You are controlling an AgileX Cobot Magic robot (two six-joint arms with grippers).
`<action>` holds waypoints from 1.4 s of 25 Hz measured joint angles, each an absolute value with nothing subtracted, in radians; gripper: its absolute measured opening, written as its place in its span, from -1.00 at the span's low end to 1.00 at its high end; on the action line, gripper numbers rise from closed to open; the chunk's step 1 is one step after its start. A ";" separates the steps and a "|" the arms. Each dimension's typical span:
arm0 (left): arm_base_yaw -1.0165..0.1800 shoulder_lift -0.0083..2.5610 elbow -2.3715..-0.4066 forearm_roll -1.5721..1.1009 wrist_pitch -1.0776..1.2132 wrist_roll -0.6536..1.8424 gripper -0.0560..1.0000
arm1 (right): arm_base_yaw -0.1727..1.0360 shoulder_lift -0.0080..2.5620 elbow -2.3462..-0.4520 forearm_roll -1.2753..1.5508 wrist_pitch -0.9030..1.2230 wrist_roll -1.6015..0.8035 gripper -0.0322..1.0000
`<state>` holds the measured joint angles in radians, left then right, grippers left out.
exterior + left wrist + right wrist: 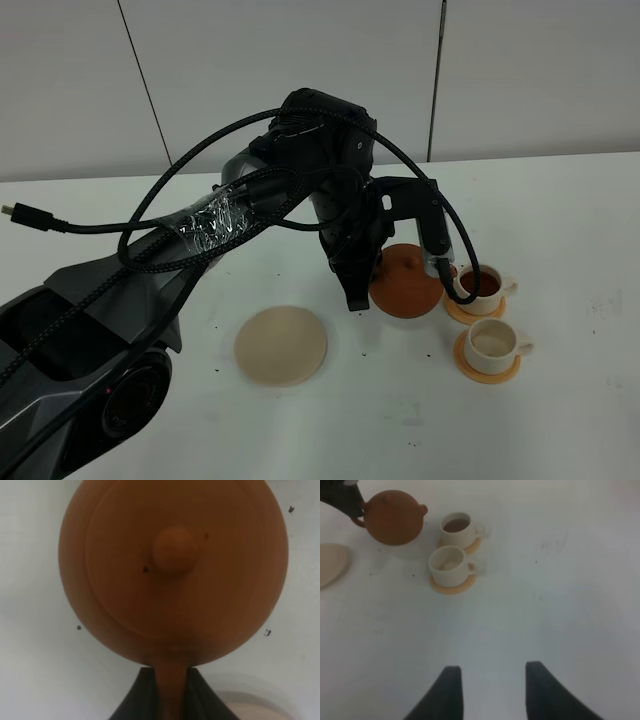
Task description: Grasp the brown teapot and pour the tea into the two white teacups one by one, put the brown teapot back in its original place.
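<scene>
The brown teapot [408, 283] [172, 570] [394, 517] sits roughly level just left of the two white teacups, its spout toward the far one. My left gripper [362, 290] [170, 700] is shut on its loop handle. The far teacup [484, 286] [456, 529] holds dark tea [456, 525]. Only a pale inside shows in the near teacup [493, 343] [449, 565]. The beige trivet [281, 345] [330, 562], the original place, lies bare to the left of the teapot. My right gripper [492, 690] hovers open above bare table, well away from the cups.
Each cup stands on a small orange coaster [487, 371] [451, 586]. The left arm's black body and looping cables [150, 240] fill the left half of the high view. A white table [560, 220] runs back to a pale wall.
</scene>
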<state>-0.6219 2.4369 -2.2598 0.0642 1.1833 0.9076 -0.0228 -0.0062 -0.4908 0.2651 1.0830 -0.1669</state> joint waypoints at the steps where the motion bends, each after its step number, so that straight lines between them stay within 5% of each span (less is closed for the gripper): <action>1: -0.620 2.437 -2.260 0.061 1.183 0.910 -0.58 | -0.023 -0.006 -0.491 0.265 1.083 -0.167 -0.37; 20: -0.614 2.409 -2.260 -0.016 1.188 0.920 -0.58 | -0.023 -0.006 -0.491 0.265 1.083 -0.166 -0.37; 35: -0.724 2.391 -2.260 0.023 1.188 0.912 -0.58 | -0.023 -0.006 -0.491 0.265 1.083 -0.167 -0.37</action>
